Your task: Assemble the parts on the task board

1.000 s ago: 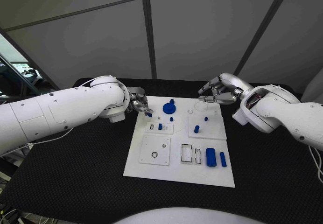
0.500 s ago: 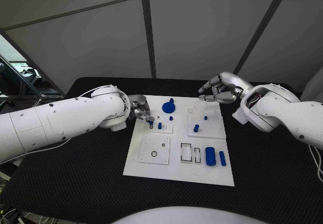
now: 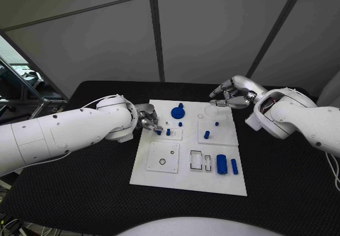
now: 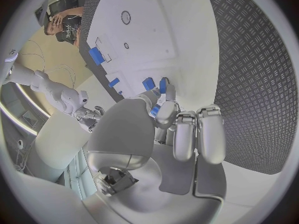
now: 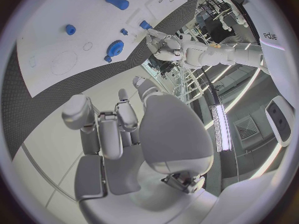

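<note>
The white task board (image 3: 181, 174) lies in the middle of the black table. My left hand (image 3: 147, 119) hangs over the board's left edge and pinches a small blue part (image 3: 158, 131) at its fingertips, right beside an upright blue peg (image 3: 168, 132). In the left wrist view the pinched part (image 4: 154, 112) shows between the fingertips of the left hand (image 4: 181, 129). My right hand (image 3: 230, 96) hovers over the board's far right corner with curled fingers and nothing in it. A blue gear (image 3: 178, 114) sits at the board's far end, and the right wrist view shows the gear (image 5: 115, 48) beyond the right hand (image 5: 112, 129).
On the board's right side stand another blue peg (image 3: 207, 135) and a smaller stud (image 3: 216, 124). A thick blue cylinder (image 3: 221, 165) and a thin blue bar (image 3: 234, 167) lie near two rectangular slots (image 3: 196, 161). A square plate with a round hole (image 3: 163, 162) sits near left.
My left hand has carried the small blue part along the board's left edge toward the near side, ending beside the upright peg. The right hand has stayed where it was.
</note>
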`<state>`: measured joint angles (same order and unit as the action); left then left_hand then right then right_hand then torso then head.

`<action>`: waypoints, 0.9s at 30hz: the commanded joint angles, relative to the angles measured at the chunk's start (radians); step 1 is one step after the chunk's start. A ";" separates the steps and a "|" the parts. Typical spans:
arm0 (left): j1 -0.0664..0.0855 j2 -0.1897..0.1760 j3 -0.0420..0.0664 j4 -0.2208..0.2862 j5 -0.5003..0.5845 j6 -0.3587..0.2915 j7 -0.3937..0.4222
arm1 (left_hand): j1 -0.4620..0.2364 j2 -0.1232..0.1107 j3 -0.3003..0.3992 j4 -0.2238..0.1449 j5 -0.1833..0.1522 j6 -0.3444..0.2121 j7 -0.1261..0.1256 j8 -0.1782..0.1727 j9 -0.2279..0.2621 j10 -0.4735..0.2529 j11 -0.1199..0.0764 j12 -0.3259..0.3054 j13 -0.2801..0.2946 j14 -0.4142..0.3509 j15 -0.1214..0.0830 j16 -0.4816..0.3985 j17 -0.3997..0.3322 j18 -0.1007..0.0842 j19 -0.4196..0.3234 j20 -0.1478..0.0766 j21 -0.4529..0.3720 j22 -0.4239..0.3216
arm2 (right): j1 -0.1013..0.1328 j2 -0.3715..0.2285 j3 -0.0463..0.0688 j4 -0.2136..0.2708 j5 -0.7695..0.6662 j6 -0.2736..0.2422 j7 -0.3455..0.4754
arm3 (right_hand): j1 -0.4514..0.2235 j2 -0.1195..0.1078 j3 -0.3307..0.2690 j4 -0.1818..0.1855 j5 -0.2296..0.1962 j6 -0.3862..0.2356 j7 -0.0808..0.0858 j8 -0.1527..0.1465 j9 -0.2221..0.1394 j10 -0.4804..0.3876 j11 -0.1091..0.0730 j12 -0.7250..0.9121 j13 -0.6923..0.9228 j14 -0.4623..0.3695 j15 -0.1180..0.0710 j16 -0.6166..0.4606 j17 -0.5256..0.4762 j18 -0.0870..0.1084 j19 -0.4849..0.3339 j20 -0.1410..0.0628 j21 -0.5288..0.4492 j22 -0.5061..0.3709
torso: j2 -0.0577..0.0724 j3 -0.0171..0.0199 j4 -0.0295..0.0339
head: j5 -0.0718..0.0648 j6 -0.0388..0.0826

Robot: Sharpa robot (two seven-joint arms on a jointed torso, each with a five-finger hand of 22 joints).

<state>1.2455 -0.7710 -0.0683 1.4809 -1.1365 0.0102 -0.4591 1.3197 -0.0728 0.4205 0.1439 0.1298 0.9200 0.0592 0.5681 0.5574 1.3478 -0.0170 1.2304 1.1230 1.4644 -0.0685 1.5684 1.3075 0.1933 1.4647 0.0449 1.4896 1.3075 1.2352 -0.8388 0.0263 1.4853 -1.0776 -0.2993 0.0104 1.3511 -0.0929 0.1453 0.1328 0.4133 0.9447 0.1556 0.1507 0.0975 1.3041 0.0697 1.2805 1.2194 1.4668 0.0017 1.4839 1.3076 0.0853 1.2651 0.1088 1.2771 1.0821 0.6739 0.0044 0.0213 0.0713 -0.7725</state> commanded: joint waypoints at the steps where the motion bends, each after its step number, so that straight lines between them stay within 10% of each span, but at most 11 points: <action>1: 0.000 -0.001 0.001 0.003 -0.016 -0.013 -0.009 | -0.003 -0.005 0.097 -0.088 0.005 0.002 -0.007 0.005 0.001 0.007 -0.003 0.000 0.000 0.106 -0.006 0.002 0.263 -0.170 0.057 -0.009 0.005 0.198 | 0.002 0.000 0.001 0.000 -0.002 0.000 0.010 | -0.003 0.004 0.005 0.002 0.003 0.008 0.000 0.006 -0.001 0.001 -0.001 0.005 0.000 0.064 -0.008 -0.006 0.088 0.016 0.005 -0.005 -0.006 -0.001 | 0.000 0.0002 -0.0003 | 0.001 -0.001; 27: -0.003 -0.003 0.001 0.011 -0.052 -0.034 -0.047 | -0.016 -0.028 0.161 -0.105 0.006 0.001 -0.005 0.017 0.020 0.012 -0.004 -0.009 -0.010 0.106 -0.007 0.002 0.263 -0.172 0.061 -0.010 0.009 0.204 | 0.002 0.001 0.001 -0.001 -0.002 0.001 0.011 | -0.003 0.004 0.005 0.002 0.003 0.008 0.000 0.006 -0.001 0.001 -0.001 0.005 0.000 0.064 -0.008 -0.006 0.088 0.016 0.005 -0.005 -0.006 -0.001 | 0.000 0.0008 -0.0011 | 0.000 -0.002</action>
<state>1.2418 -0.7733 -0.0678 1.4896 -1.1690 -0.0045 -0.4904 1.3024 -0.0896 0.4678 0.1476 0.1313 0.9200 0.0593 0.5782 0.5750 1.3529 -0.0187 1.2263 1.1141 1.4639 -0.0679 1.5684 1.3075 0.1934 1.4684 0.0412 1.4937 1.3075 1.2351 -0.8382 0.0262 1.4832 -1.0777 -0.2992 0.0112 1.3512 -0.0930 0.1453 0.1328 0.4134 0.9447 0.1556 0.1507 0.0976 1.3041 0.0697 1.2805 1.2194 1.4668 0.0017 1.4838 1.3074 0.0853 1.2651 0.1088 1.2771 1.0821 0.6738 0.0049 0.0204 0.0715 -0.7743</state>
